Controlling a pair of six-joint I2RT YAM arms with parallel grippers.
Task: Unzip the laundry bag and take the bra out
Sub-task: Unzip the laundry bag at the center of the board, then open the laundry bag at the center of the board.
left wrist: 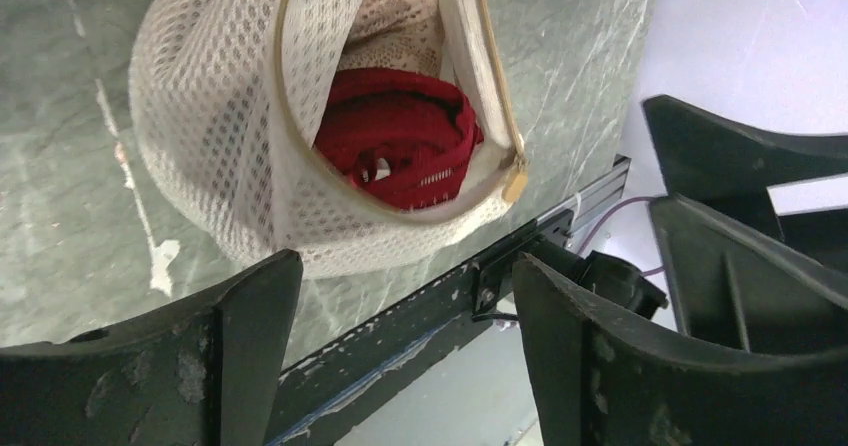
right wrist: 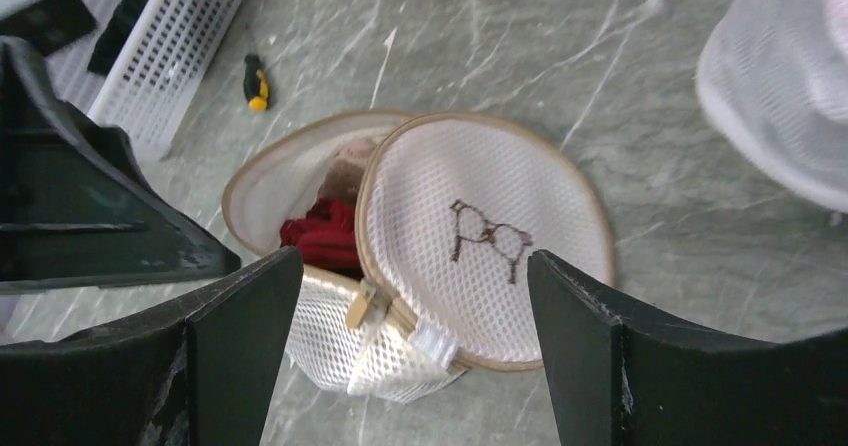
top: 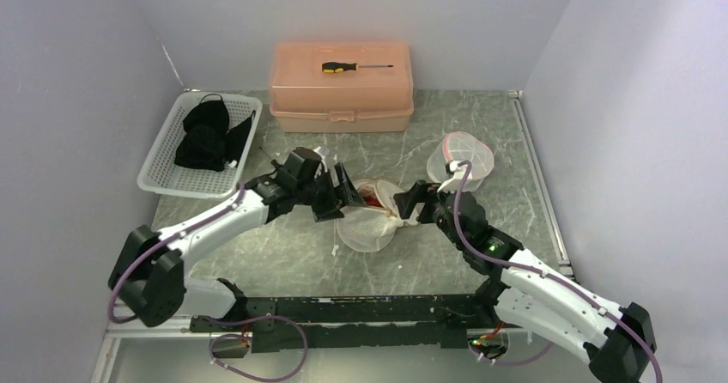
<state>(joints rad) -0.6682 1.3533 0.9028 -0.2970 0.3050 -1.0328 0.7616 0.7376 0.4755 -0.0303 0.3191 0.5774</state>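
Observation:
The white mesh laundry bag (top: 369,220) lies in the middle of the table with its zipper undone and its round lid (right wrist: 480,236) flapped up. The red bra (top: 374,200) shows inside the opening (left wrist: 400,136) (right wrist: 320,234). A tan zipper pull (left wrist: 515,181) (right wrist: 362,304) hangs at the rim. My left gripper (top: 339,196) (left wrist: 405,271) hovers open just left of the bag, holding nothing. My right gripper (top: 412,207) (right wrist: 415,264) stands open just right of it, its jaws apart from the mesh and the pull.
A white basket (top: 200,142) with black garments sits at the back left. A pink box (top: 341,87) carries a screwdriver (top: 356,67). A second mesh bag (top: 468,158) lies behind the right gripper. A small yellow-black object (right wrist: 256,81) lies near the basket.

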